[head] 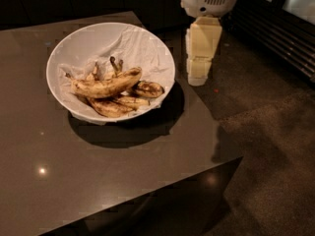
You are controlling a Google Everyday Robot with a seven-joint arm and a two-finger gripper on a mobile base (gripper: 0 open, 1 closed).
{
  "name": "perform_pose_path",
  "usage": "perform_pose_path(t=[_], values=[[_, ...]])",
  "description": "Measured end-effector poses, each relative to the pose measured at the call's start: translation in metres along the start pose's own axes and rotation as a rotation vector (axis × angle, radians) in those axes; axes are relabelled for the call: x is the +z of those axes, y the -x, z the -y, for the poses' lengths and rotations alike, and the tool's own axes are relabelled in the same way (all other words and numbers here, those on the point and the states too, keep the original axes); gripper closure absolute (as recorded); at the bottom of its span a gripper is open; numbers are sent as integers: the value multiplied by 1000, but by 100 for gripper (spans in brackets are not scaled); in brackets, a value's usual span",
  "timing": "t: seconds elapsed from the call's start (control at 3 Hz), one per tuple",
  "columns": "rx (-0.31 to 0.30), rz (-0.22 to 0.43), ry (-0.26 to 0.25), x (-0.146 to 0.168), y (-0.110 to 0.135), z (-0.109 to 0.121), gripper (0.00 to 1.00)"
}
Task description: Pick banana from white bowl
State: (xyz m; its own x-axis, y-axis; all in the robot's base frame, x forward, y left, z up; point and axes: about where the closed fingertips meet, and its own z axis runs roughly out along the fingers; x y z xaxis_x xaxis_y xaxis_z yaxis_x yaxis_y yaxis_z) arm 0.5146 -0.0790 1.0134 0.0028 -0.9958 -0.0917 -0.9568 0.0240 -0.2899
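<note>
The white bowl (78,43) stands on the dark table, lined with crumpled white paper. Several bananas lie in its near half. The banana (106,86), the longest and palest, speckled yellow, lies on top of the pile, curving from lower left to upper right. Darker, shorter bananas (118,104) lie under and beside it. My gripper (198,77) hangs from the white arm at the upper right, just off the bowl's right rim, over the table's right edge. It is cream-coloured, points down and holds nothing.
The dark table (59,181) ends just right of the bowl and at the front. A dark speckled floor (266,146) lies to the right. A slatted dark structure (285,38) runs along the upper right.
</note>
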Motion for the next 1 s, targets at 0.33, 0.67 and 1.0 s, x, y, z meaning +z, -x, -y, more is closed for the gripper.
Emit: perform_pose_path(t=[0.33, 0.67, 1.0], values=[[-61, 65, 26, 13, 41, 28, 0], [-78, 111, -9, 12, 57, 38, 0], [-111, 90, -29, 18, 63, 38, 0]])
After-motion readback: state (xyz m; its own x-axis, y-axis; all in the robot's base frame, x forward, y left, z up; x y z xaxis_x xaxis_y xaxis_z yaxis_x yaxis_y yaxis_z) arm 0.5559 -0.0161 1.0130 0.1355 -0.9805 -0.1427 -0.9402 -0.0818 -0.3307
